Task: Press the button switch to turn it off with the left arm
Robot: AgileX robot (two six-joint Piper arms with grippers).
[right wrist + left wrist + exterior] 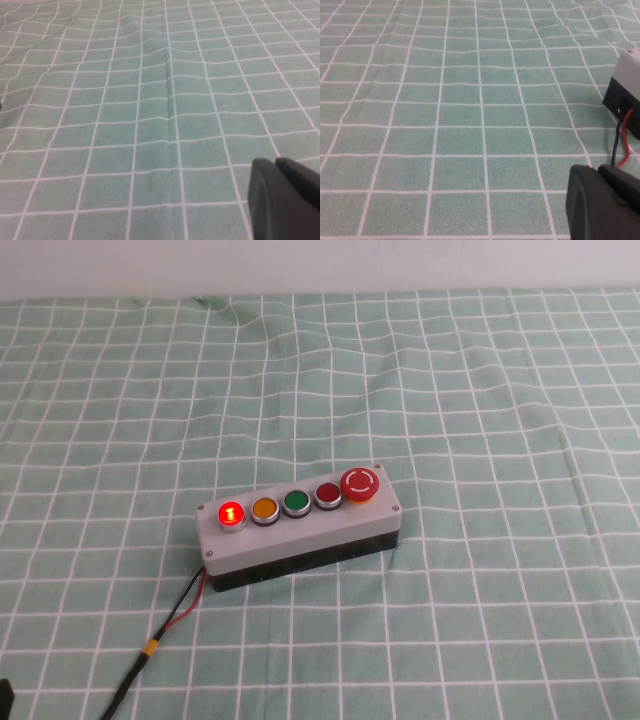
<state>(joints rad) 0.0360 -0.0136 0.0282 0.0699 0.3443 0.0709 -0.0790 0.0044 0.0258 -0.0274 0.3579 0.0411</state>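
The button switch (231,512) is a small round red button, lit, at the left end of a five-button row on a grey box (300,535) at the middle of the table. My left gripper (597,170) is shut and empty, low over the cloth. It is apart from the box, whose corner (627,82) shows in the left wrist view. My right gripper (275,162) is shut and empty over bare cloth. Only a dark gripper edge shows in the high view, at the bottom-left corner.
The row also holds an orange button (264,508), a green button (296,503), a dark red flat button (328,495) and a large red mushroom button (361,483). Red and black wires (175,615) run from the box to the front left. A green checked cloth (480,390) covers the table.
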